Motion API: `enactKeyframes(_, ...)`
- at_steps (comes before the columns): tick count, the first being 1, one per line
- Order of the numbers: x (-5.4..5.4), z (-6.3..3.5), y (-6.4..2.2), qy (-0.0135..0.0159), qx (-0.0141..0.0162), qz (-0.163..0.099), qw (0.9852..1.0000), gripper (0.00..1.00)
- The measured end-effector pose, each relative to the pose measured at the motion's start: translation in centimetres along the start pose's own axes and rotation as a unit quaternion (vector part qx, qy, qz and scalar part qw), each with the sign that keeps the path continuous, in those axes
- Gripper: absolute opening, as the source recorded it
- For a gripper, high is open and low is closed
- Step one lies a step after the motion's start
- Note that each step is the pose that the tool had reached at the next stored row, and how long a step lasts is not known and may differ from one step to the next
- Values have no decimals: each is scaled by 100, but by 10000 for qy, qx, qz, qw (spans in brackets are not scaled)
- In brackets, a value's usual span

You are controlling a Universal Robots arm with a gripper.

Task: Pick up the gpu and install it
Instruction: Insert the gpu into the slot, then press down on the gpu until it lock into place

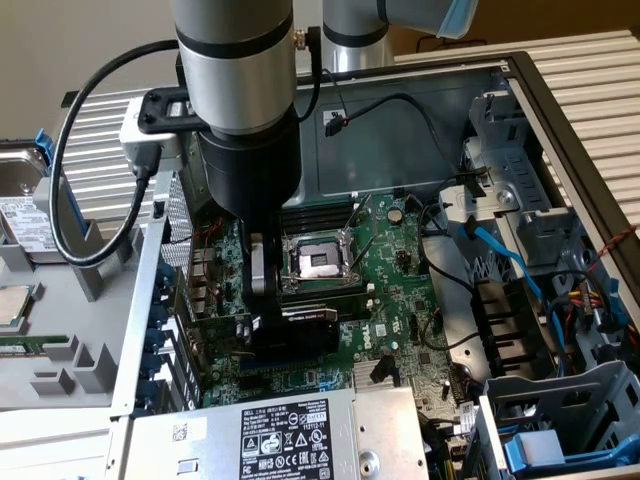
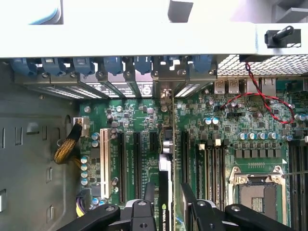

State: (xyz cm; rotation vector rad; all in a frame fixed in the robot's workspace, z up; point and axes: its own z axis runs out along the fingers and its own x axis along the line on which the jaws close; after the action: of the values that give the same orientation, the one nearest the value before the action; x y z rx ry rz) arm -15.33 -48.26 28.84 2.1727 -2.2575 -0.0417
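The gpu (image 1: 305,330) stands on edge over the large green motherboard (image 1: 390,270) inside the open computer case, its glossy black shroud facing the exterior view's camera. My gripper (image 1: 264,325) reaches straight down into the case and is open around the gpu. In the wrist view the gpu (image 2: 165,192) shows edge-on between my two black fingers (image 2: 149,192), lined up along the black expansion slots (image 2: 137,163). Its far end reaches the rear slot openings (image 2: 166,91) of the case. Whether the card's connector edge sits in a slot is hidden.
The CPU socket (image 1: 315,262) lies just behind the card, with memory sticks (image 2: 214,168) beside it. A power supply (image 1: 280,435) borders the front, and drive cages (image 1: 560,420) and blue cables (image 1: 510,260) crowd the exterior view's right. A red-black wire (image 2: 260,101) loops near the rear ports.
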Motion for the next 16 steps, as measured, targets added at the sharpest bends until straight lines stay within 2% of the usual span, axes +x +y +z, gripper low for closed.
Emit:
enactKeyframes(13,0,0,0,0,0,0,10000,35)
enactKeyframes(15,0,0,0,0,0,0,10000,33)
enactKeyframes(16,0,0,0,0,0,0,10000,26)
